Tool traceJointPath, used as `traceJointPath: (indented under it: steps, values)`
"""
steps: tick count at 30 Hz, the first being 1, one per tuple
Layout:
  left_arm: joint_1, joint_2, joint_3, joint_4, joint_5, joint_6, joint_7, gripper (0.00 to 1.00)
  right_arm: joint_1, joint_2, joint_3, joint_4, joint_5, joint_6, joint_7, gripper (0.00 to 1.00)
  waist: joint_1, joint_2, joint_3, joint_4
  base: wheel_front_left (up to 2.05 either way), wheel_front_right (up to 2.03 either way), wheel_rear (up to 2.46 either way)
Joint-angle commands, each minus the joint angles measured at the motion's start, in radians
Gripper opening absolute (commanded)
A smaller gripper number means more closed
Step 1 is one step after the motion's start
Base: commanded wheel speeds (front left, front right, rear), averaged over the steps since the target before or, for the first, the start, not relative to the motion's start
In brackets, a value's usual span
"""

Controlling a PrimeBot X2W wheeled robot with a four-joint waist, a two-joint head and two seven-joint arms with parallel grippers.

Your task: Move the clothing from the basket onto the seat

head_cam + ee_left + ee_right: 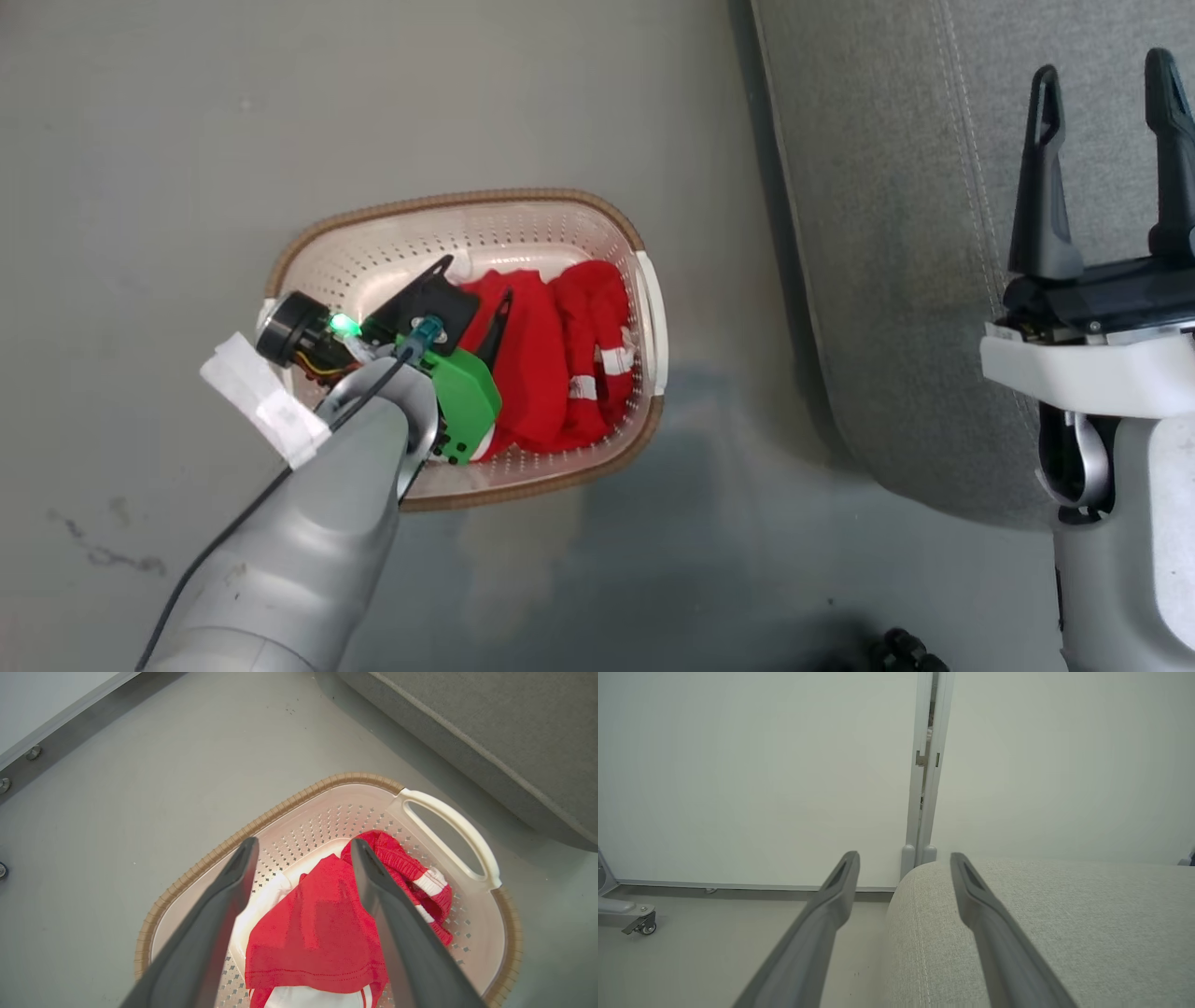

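The left gripper (304, 842) hangs over the basket (448, 201), its fingers spread wide and empty, straddling the red clothing (551, 364) bunched in the basket's right half, probably lined up for a pinch. The right gripper (1103, 65), likewise spread and empty, hovers over the seat (896, 233) at right, clear of the reach.

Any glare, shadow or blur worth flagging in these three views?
Head view: even light, hazy reflection on the glossy grey floor below the cream perforated plastic basket, green lamp glowing. Left wrist view: open left claw soft near the lens, bright red fabric clothing crisp. Right wrist view: pale low-contrast wall, grey woven-fabric seat sharp.
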Motion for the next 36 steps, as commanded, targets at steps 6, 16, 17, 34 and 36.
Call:
traceJointPath:
  steps: [6,16,17,34,36]
  values:
    - [-0.144,0.012,-0.083,0.134,-0.065,-0.005,0.047,1.0,-0.052,0.02,0.004,-0.032,0.011,0.0,-0.003,1.0,0.0,0.0,0.247,-0.153,0.0,0.0,0.0]
    - [-0.265,0.069,-0.174,0.242,-0.14,-0.005,0.148,1.0,-0.082,0.026,0.016,-0.06,0.05,0.0,-0.003,1.0,0.0,0.0,0.344,-0.208,0.0,0.0,0.0]
    - [-0.271,0.074,-0.178,0.246,-0.144,-0.005,0.148,1.0,-0.085,0.026,0.018,-0.064,0.056,0.0,-0.003,1.0,0.0,0.0,0.351,-0.212,0.0,0.0,0.0]
    - [-0.311,0.122,-0.191,0.28,-0.159,0.049,0.142,0.0,-0.078,0.025,0.023,-0.092,0.063,0.0,-0.003,1.0,0.0,0.0,0.387,-0.225,0.0,0.0,0.0]
    - [-0.309,0.116,-0.192,0.28,-0.163,0.053,0.125,0.0,-0.076,0.026,0.022,-0.087,0.061,0.0,-0.003,1.0,0.0,0.0,0.378,-0.216,0.0,0.0,0.0]
